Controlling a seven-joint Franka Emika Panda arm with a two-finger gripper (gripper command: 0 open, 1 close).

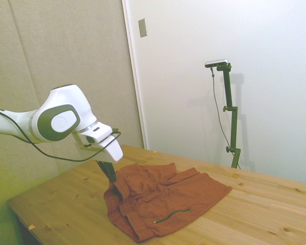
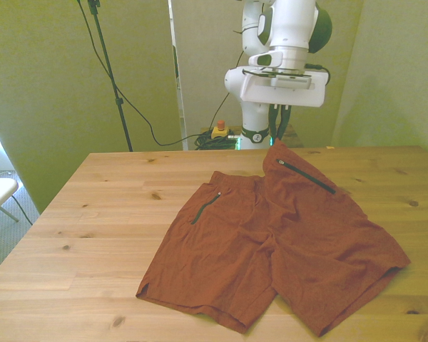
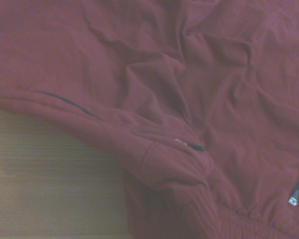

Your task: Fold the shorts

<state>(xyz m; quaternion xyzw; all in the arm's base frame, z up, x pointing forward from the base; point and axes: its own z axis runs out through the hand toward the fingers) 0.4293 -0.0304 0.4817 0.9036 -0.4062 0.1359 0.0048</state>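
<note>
Rust-orange soft fabric shorts [image 2: 271, 242] with dark green zipper lines lie spread on the wooden table [image 2: 100, 214], legs toward the near edge. White arm's two-finger gripper [image 1: 111, 176] has pinched the waistband corner, lifting it into a small peak. Judged light, limp, creasing easily; it will drape and drag, not hold shape. Best hold: the thicker waistband edge or a hem corner, several layers together.

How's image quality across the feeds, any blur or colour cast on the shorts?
Side view: soft, washed out, yellow-green tint in the lower left corner; shorts readable. Front view: sharpest, greenish walls, zipper lines clear. Wrist view: slightly soft close-up, fabric dull and darker red, folds still legible.
</note>
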